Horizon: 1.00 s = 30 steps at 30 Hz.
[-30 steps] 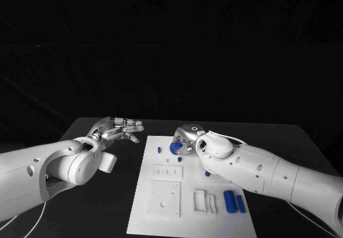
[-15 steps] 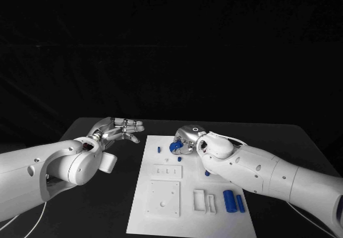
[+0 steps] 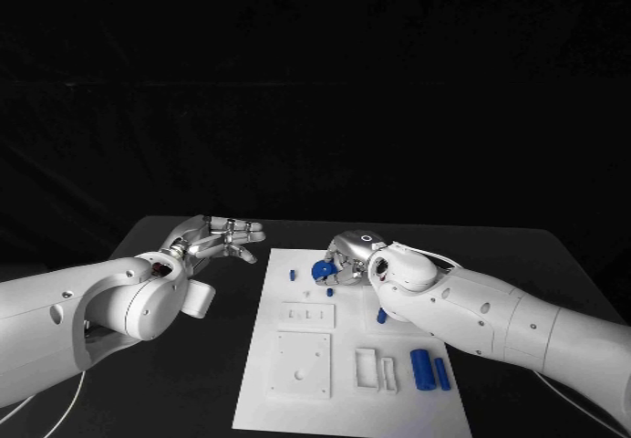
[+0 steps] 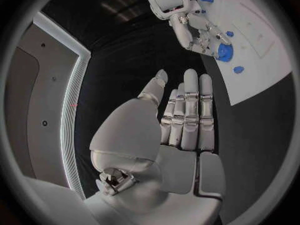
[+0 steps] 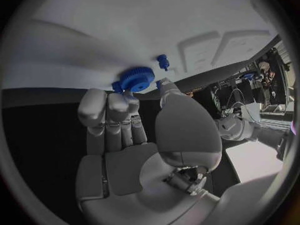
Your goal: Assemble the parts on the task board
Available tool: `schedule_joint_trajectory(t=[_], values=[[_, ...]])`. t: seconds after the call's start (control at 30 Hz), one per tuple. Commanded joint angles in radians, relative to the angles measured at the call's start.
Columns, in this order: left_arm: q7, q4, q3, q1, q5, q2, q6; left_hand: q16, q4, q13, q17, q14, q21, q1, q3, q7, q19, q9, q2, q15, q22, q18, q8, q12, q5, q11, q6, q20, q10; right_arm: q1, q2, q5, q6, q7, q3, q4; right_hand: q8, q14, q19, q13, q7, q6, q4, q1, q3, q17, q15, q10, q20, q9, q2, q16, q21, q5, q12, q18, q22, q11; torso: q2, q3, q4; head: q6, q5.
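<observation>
The white task board point(image 3: 345, 401) lies in the middle of the black table. My right hand point(image 3: 347, 259) is over the board's far end and is letting go of a blue gear point(image 3: 322, 270) that rests on the board. In the right wrist view the gear point(image 5: 136, 78) sits between the fingers and thumb of that hand point(image 5: 128, 130), with a small blue peg point(image 5: 163, 61) just beyond it. My left hand point(image 3: 211, 239) hovers left of the board, fingers stretched out and holding nothing. The left wrist view shows that hand point(image 4: 186, 110) flat, and across from it the gear point(image 4: 224, 52).
Small blue pegs stand on the board's far part point(image 3: 292, 275) point(image 3: 329, 293). Two blue cylinders point(image 3: 422, 370) lie near its right edge. White raised blocks point(image 3: 303, 365) and slotted pieces point(image 3: 368, 370) occupy the board's near half. A blue part point(image 3: 381, 317) peeks out beside my right forearm.
My right arm has shifted slightly to the right while the gear stays in nearly the same spot. The left hand has not moved.
</observation>
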Motion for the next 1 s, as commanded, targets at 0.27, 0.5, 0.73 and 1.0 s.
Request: schedule_joint_trajectory(t=[0.27, 0.5, 0.73, 1.0], values=[[0.006, 0.002, 0.001, 0.002, -0.003, -0.005, 0.007, -0.003, 0.002, 0.002, -0.002, -0.005, 0.004, 0.001, -0.004, 0.001, -0.007, 0.002, 0.003, 0.001, -0.001, 0.015, -0.005, -0.003, -0.003, 0.0, -0.005, 0.0, -0.006, -0.001, -0.07, 0.024, -0.059, -0.013, 0.001, 0.065, -0.004, 0.003, 0.056, 0.004, -0.004, 0.012, -0.003, 0.01, 0.012, 0.006, 0.003, 0.006, 0.005, -0.001, 0.005, 0.013, 0.014, 0.028, 0.011, -0.004, 0.126, -0.001, -0.001, 0.0, -0.0036, 0.001, 0.003], [0.005, 0.0, 0.001, 0.002, -0.003, -0.011, 0.006, -0.003, 0.002, 0.002, -0.002, -0.005, 0.004, 0.001, -0.004, 0.001, -0.007, 0.002, 0.003, 0.001, -0.001, 0.015, -0.005, -0.003, -0.003, 0.0, -0.005, 0.0, -0.006, -0.001, -0.125, 0.063, -0.076, -0.011, 0.009, 0.115, -0.004, 0.003, 0.055, 0.005, -0.005, 0.017, -0.007, 0.01, 0.032, 0.008, 0.003, 0.009, 0.004, -0.001, 0.011, 0.016, 0.017, 0.029, 0.013, -0.005, 0.126, -0.002, 0.0, 0.0029, -0.007, 0.004, 0.001], [0.005, -0.004, 0.001, 0.002, -0.003, -0.011, 0.007, -0.004, 0.004, 0.002, -0.003, -0.006, 0.002, 0.002, -0.005, 0.001, -0.006, 0.002, 0.003, 0.001, -0.004, 0.015, -0.005, -0.003, -0.003, 0.0, -0.003, 0.001, -0.006, -0.001, -0.134, 0.094, -0.073, 0.003, 0.012, 0.138, -0.004, 0.003, 0.054, 0.012, -0.005, 0.02, -0.05, 0.019, 0.079, 0.011, 0.002, 0.013, 0.003, -0.001, 0.017, 0.022, 0.026, 0.031, 0.019, -0.006, 0.127, -0.003, -0.001, 0.0037, -0.0068, 0.005, 0.0], [0.005, -0.008, 0.001, 0.002, -0.003, -0.007, 0.007, -0.004, 0.004, 0.002, -0.003, -0.006, 0.002, 0.002, -0.005, 0.001, -0.006, 0.002, 0.003, 0.001, -0.004, 0.015, -0.005, -0.003, -0.003, 0.0, -0.003, 0.001, -0.006, -0.001, -0.102, 0.101, -0.029, 0.007, 0.012, 0.128, -0.004, 0.002, 0.053, 0.024, -0.002, 0.011, -0.091, 0.018, 0.112, 0.016, 0.004, 0.017, 0.005, -0.001, 0.019, 0.03, 0.037, 0.016, 0.03, -0.006, 0.129, -0.001, 0.001, 0.0021, -0.0059, 0.009, -0.004]])
